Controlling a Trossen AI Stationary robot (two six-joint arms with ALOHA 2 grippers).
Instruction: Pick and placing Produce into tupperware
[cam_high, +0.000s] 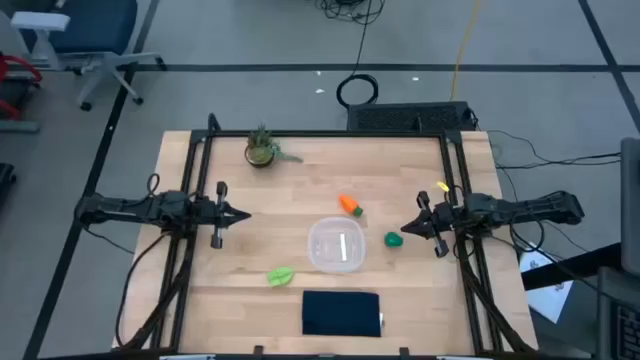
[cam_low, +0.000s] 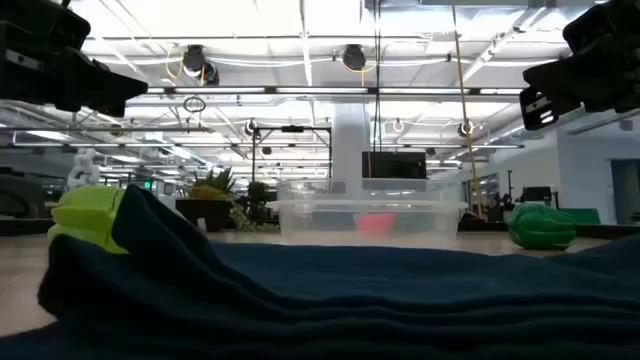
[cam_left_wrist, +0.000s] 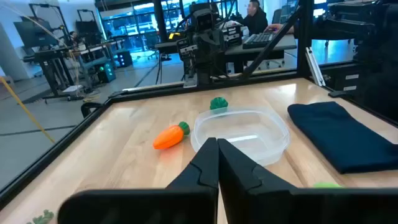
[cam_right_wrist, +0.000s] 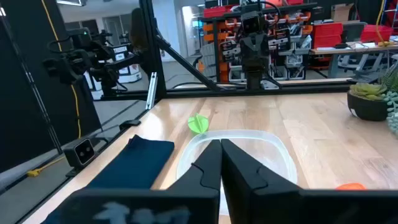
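Note:
The clear tupperware (cam_high: 336, 245) sits mid-table with nothing in it. The orange carrot (cam_high: 350, 205) lies on the wood just beyond its far rim. The dark green lump (cam_high: 393, 240) rests to its right, and the flat light-green leafy piece (cam_high: 281, 276) lies toward the near-left. My left gripper (cam_high: 246, 215) hovers shut above the table's left side. My right gripper (cam_high: 403, 229) hovers shut just beyond the green lump. In the left wrist view the carrot (cam_left_wrist: 170, 136), tupperware (cam_left_wrist: 242, 132) and lump (cam_left_wrist: 218, 104) lie ahead. The right wrist view shows the tupperware (cam_right_wrist: 242, 155) and leafy piece (cam_right_wrist: 198, 124).
A dark navy pad (cam_high: 341, 312) lies at the near edge, in front of the tupperware. A potted spiky plant (cam_high: 262, 150) stands at the far-left of the table. A black frame (cam_high: 196, 150) rims the table. Bare wood lies between my left gripper and the tupperware.

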